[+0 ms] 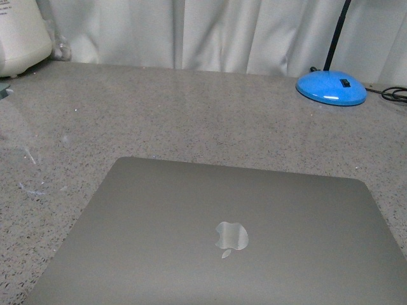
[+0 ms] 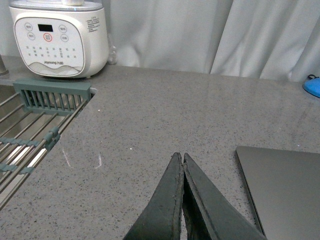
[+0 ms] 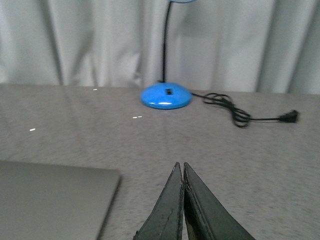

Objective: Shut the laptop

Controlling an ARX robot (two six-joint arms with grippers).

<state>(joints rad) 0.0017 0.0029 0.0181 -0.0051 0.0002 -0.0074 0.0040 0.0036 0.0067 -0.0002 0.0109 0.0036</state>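
The laptop (image 1: 222, 235) lies shut and flat on the grey speckled counter (image 1: 191, 114), its plain grey lid up with the shiny apple logo showing. Neither arm shows in the front view. In the left wrist view my left gripper (image 2: 181, 156) is shut and empty over bare counter, beside the laptop's corner (image 2: 285, 190). In the right wrist view my right gripper (image 3: 180, 166) is shut and empty over bare counter, beside another corner of the laptop (image 3: 55, 200).
A blue lamp base (image 1: 331, 87) with a black stem stands at the back right; its cord (image 3: 235, 112) trails over the counter. A white kitchen appliance (image 2: 59, 39) stands at the back left, next to a sink rack (image 2: 35, 125). White curtains hang behind.
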